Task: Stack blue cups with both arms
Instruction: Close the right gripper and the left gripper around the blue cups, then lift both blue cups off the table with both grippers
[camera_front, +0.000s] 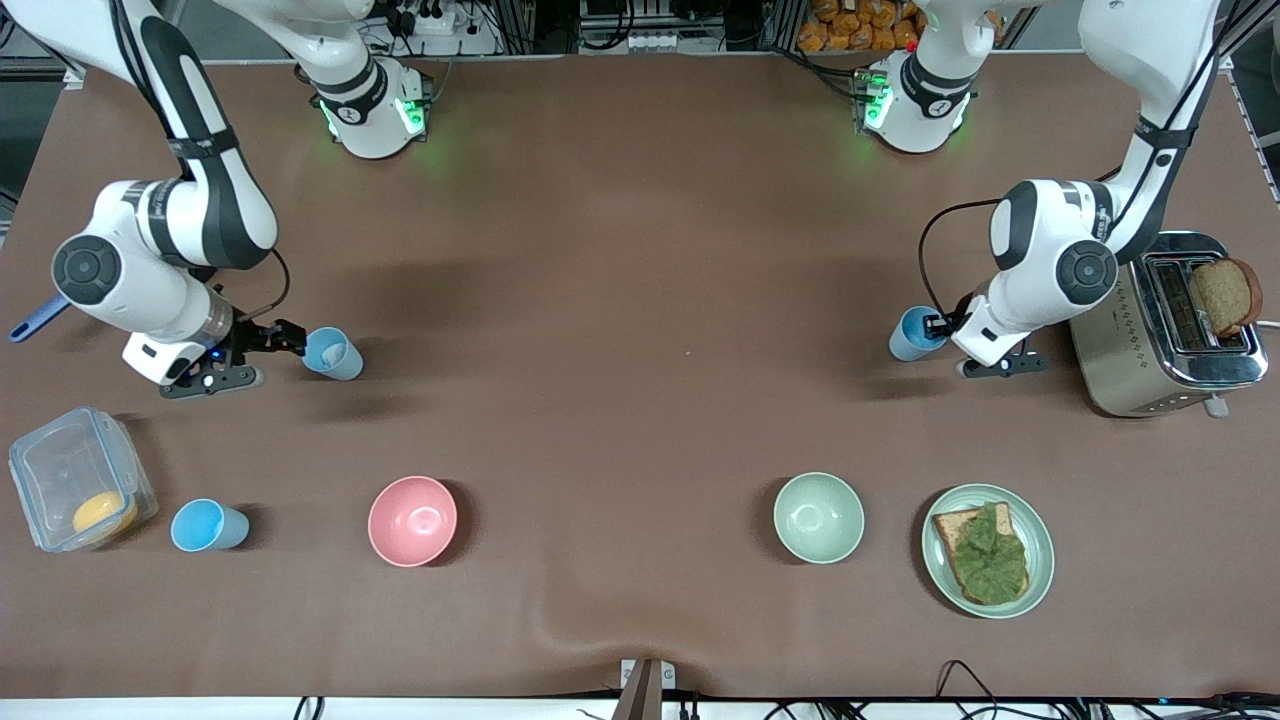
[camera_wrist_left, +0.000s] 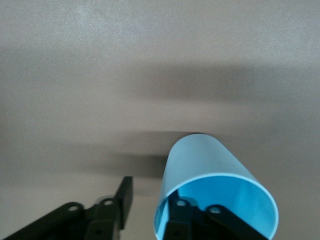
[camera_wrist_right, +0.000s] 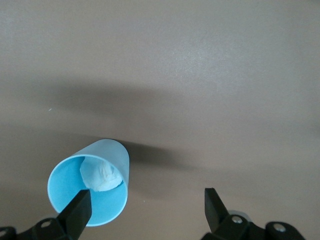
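The left gripper (camera_wrist_left: 152, 195) is partly open, closing, astride one blue cup (camera_wrist_left: 200, 160) wall near the left arm's end edge. The right gripper (camera_wrist_right: 147, 195) gapes beside the other cup (camera_wrist_right: 107, 155) near its own end edge. Light, slick, thin plastic, I reckon; pinch the rim gently.

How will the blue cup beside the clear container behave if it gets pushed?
The blue cup looks small and thin-walled, so probably light. Standing mouth up on its narrower base, it may tip if pushed high, then roll in a curve.
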